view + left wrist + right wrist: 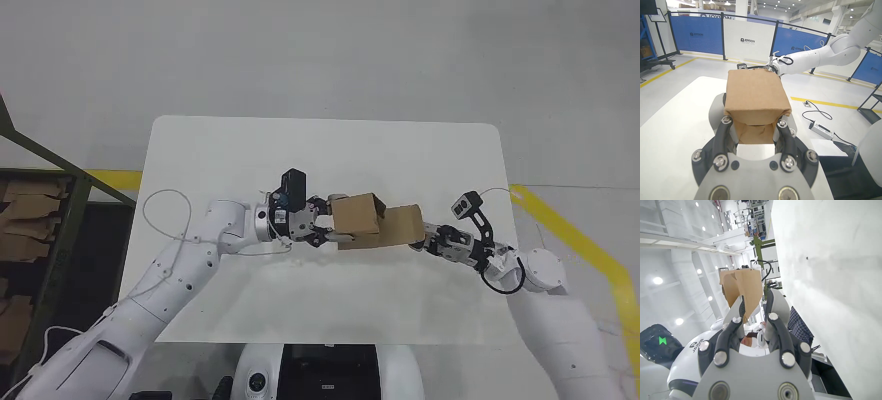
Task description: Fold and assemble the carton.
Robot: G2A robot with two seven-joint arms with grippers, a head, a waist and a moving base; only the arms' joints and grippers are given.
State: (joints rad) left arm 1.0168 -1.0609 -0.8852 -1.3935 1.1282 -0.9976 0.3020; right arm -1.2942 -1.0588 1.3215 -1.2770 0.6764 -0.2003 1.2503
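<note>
A brown carton (365,218) hangs above the middle of the white table (300,150), held between both arms. My left gripper (322,222) is at the carton's left end. In the left wrist view, the left gripper (754,118) is shut on the carton (755,91), with a finger against each side wall of its open end and the top flap folded down between the fingers. My right gripper (425,236) is at the carton's right end. In its own view the right gripper (755,298) stands open, and a carton (747,285) panel lies against one finger, apart from the other.
Green racks with stacked flat cardboard (30,230) stand on the floor left of the table. A power brick with its cable (822,129) lies on the floor beyond the table's right side. Bare tabletop (677,113) surrounds the carton.
</note>
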